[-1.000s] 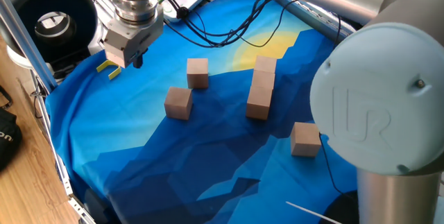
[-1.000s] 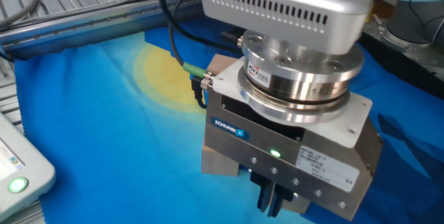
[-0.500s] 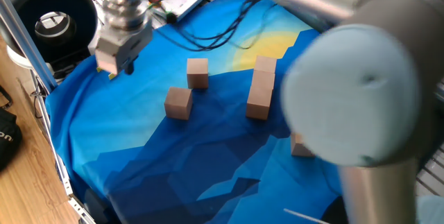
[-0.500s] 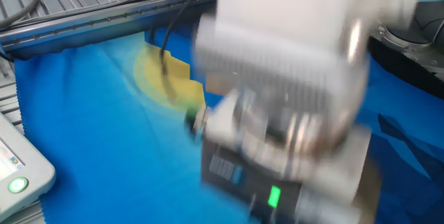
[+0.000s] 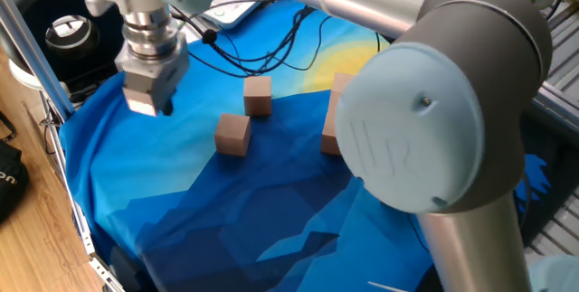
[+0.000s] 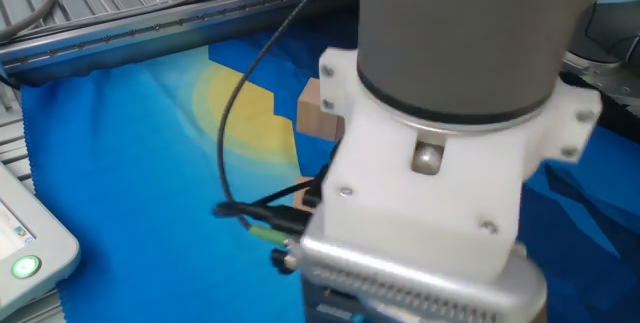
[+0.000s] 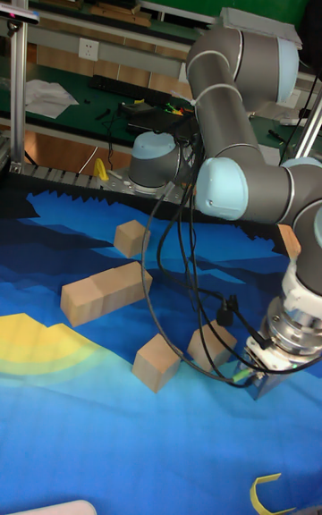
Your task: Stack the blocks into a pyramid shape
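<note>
My gripper (image 5: 147, 104) has swung leftward since a second ago; grip state: cannot tell. Blocks (image 5: 233, 134) loose mid-cloth (image 5: 181, 202), none held. Yellow piece (image 7: 273, 494) near cloth edge.

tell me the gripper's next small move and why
Probably shift toward the nearest loose block and descend over it. The gripper hangs off to the side with nothing visibly held, and three blocks still lie apart on the blue cloth, the others pushed together in a row like a pyramid's base.
</note>
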You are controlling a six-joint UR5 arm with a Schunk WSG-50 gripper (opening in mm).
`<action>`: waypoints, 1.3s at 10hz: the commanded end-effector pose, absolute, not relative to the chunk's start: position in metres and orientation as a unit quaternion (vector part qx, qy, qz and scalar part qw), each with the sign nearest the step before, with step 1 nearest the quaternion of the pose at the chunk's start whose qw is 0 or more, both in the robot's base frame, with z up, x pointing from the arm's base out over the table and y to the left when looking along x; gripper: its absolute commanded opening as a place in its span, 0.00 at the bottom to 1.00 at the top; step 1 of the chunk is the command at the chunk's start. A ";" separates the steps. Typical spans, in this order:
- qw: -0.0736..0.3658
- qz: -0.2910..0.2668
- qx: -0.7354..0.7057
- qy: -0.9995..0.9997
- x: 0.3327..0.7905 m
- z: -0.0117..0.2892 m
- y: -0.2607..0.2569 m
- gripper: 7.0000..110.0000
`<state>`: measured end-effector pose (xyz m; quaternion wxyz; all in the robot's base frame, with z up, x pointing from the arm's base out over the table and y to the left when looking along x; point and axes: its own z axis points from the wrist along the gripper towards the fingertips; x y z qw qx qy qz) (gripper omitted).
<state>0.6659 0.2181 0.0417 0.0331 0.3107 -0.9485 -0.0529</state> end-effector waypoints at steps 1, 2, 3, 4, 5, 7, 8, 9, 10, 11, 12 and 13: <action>0.040 -0.028 0.329 -0.943 0.645 0.053 0.181 0.00; 0.020 0.000 0.314 -0.949 0.656 0.061 0.163 0.00; -0.004 -0.006 0.320 -0.947 0.667 0.065 0.158 0.15; -0.023 -0.035 0.350 -0.936 0.673 0.067 0.164 0.15; -0.006 -0.042 0.352 -0.935 0.664 0.067 0.161 0.15; 0.047 -0.034 0.358 -0.932 0.639 0.070 0.147 1.00; 0.050 -0.036 0.356 -0.932 0.634 0.073 0.148 1.00; 0.038 -0.034 0.357 -0.932 0.639 0.073 0.148 1.00; 0.037 -0.045 0.365 -0.929 0.641 0.071 0.154 1.00; 0.038 -0.049 0.366 -0.929 0.640 0.068 0.160 1.00; 0.053 -0.052 0.361 -0.929 0.632 0.061 0.165 1.00; 0.066 -0.072 0.350 -0.932 0.621 0.052 0.177 1.00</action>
